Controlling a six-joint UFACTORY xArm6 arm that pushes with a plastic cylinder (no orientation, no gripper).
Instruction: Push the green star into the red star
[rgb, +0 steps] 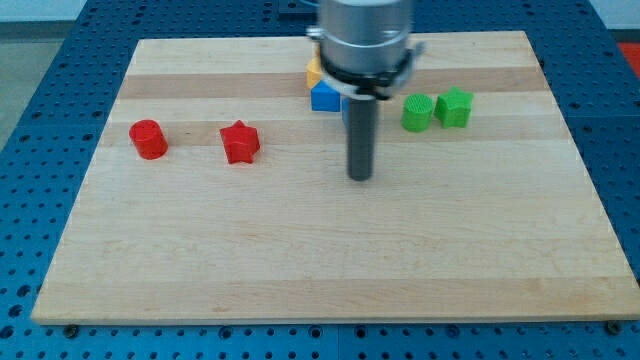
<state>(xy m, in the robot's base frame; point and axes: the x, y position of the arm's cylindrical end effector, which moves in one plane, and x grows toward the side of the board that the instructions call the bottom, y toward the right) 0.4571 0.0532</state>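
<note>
The green star (455, 106) lies at the view's upper right, touching a green cylinder (417, 112) on its left. The red star (240, 142) lies left of centre. My tip (360, 177) rests on the board near the centre, between the two stars, below and left of the green blocks and well right of the red star. It touches no block.
A red cylinder (148, 138) sits left of the red star. A blue block (325, 96) and a yellow block (314, 71) lie near the view's top centre, partly hidden by the arm. The wooden board (300, 260) ends on all sides at a blue perforated table.
</note>
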